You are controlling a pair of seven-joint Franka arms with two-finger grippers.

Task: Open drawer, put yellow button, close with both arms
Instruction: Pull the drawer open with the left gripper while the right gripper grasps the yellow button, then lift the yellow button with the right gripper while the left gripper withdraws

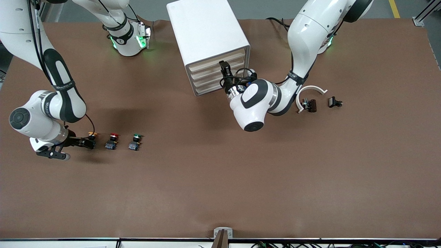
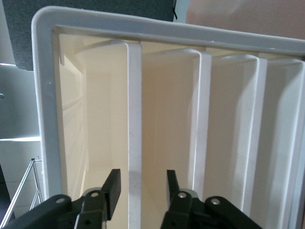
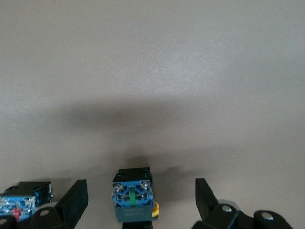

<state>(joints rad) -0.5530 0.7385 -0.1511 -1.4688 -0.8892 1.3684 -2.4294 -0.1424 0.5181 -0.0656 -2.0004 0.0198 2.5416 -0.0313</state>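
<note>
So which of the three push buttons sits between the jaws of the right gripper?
The yellow button, the last of the row toward the right arm's end; the right gripper has its open jaws around it. The red button and green button lie free.

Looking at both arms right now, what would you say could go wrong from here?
The right hand sits open around the yellow button, and the red button stands right beside it, so one finger might knock it as the hand closes. The left hand is open astride a drawer front edge in the cabinet; a shallow grip could slip when pulling.
</note>
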